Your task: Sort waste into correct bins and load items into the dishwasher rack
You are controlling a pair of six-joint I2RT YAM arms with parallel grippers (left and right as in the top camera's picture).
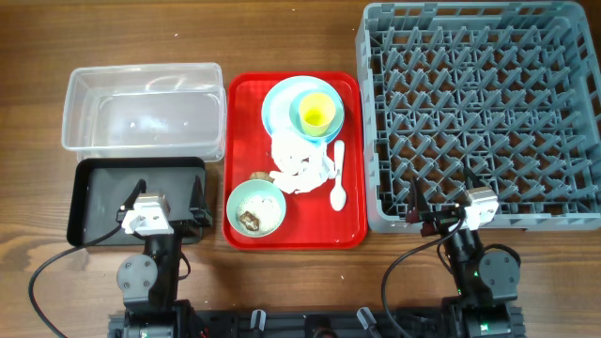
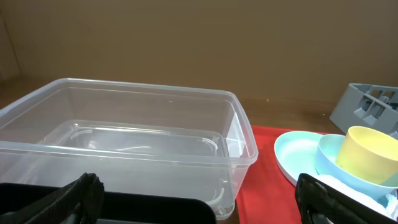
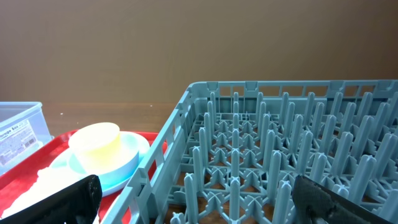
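On the red tray (image 1: 352, 225) a yellow cup (image 1: 316, 114) sits in a pale blue bowl (image 1: 324, 97) on a pale blue plate (image 1: 278, 101). Crumpled white napkins (image 1: 299, 167) lie below them, a white spoon (image 1: 338, 178) to their right. A mint-green bowl (image 1: 255, 207) holds a brown food scrap (image 1: 251, 220) and white grains. The clear tub (image 1: 143, 110) and black tray (image 1: 137, 199) stand at left, the grey rack (image 1: 481, 113) at right. My left gripper (image 1: 167, 199) is open over the black tray. My right gripper (image 1: 441, 198) is open over the rack's front edge. No red wrapper shows.
A small brown scrap (image 1: 259, 176) lies on the red tray beside the napkins. Black cables (image 1: 56, 268) loop from both grippers back beside the arms. Bare wooden table lies in front of the tray and rack.
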